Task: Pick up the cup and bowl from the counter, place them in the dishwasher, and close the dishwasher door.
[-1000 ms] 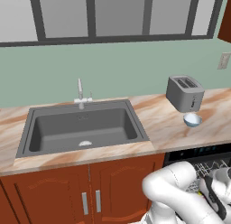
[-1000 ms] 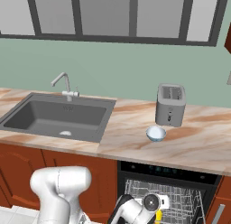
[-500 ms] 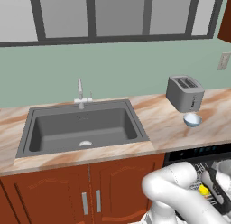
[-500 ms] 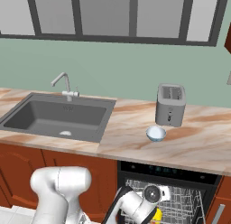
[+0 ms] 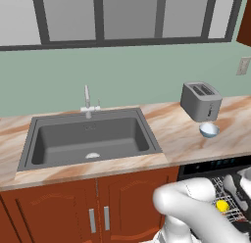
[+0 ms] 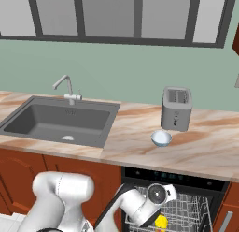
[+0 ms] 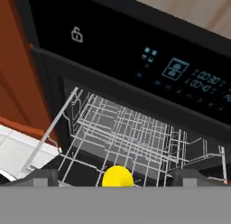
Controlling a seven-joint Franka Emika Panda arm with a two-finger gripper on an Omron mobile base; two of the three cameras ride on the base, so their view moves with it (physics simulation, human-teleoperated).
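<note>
The gripper (image 7: 115,179) is hanging spread wide, empty, its dark tips flanking the round yellow cup (image 7: 117,177) sitting in the dishwasher's (image 7: 135,74) white wire rack (image 7: 131,137) just ahead.

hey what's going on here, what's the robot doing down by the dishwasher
The robot is loading the dishwasher. Its gripper hangs low over the white wire rack with the jaws wide open, and the yellow cup sits in the rack between the fingertips, seemingly just let go rather than gripped. The bowl is on the counter in front of the grey toaster, untouched. The dishwasher is open, so the bowl and the door are left to do.
</note>
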